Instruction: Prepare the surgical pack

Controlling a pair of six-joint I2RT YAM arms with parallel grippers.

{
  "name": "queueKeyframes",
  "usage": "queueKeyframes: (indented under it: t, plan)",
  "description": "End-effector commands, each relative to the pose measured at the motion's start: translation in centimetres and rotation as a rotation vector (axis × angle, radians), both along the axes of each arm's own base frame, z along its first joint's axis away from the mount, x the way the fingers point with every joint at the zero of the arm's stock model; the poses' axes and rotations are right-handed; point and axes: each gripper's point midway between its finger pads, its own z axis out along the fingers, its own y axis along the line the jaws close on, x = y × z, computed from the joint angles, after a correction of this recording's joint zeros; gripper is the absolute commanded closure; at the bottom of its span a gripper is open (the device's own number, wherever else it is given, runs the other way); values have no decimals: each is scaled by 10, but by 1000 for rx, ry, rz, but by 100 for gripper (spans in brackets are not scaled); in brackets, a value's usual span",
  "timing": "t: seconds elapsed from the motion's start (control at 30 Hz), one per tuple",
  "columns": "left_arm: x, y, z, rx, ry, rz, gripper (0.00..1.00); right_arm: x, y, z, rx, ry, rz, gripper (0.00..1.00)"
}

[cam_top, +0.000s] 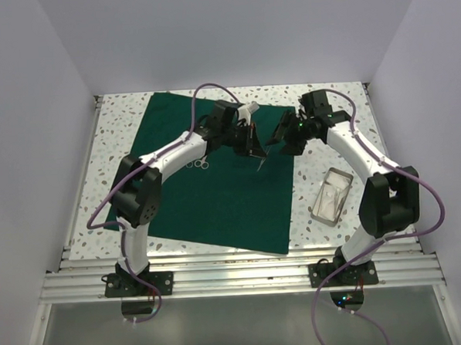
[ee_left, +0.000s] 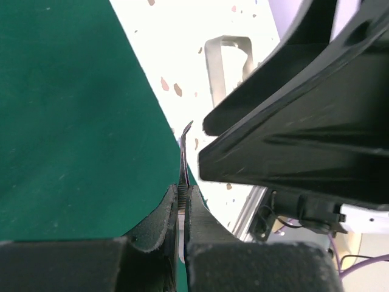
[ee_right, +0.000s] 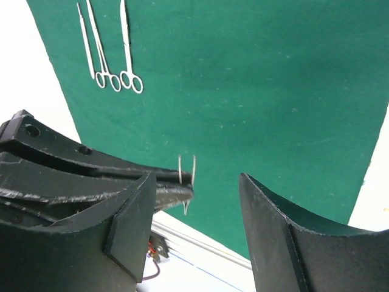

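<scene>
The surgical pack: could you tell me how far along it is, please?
Done: the green drape lies spread with scissors on it. In hand: the left end effector is shut on the tweezers; the right end effector is open. Left: the tray sits beside the drape.

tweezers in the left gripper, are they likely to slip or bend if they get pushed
Probably light and springy: the tweezers are two thin steel blades. Likely slippery, since the left gripper pinches smooth metal along a narrow edge, so a sideways push could pivot them. Unlikely to break.
</scene>
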Motion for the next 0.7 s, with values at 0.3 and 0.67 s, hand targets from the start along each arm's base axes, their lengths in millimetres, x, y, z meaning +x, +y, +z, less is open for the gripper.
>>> queueKeyframes:
  t: [0.3, 0.67]
  plan:
    - [-10, -10, 44, -138, -40, -46, 100, 3, 31, -12, 18, 24, 51, 77]
    - [42, 60, 17, 39, -119, 111, 43, -27, -28, -36, -184, 188, -7, 100]
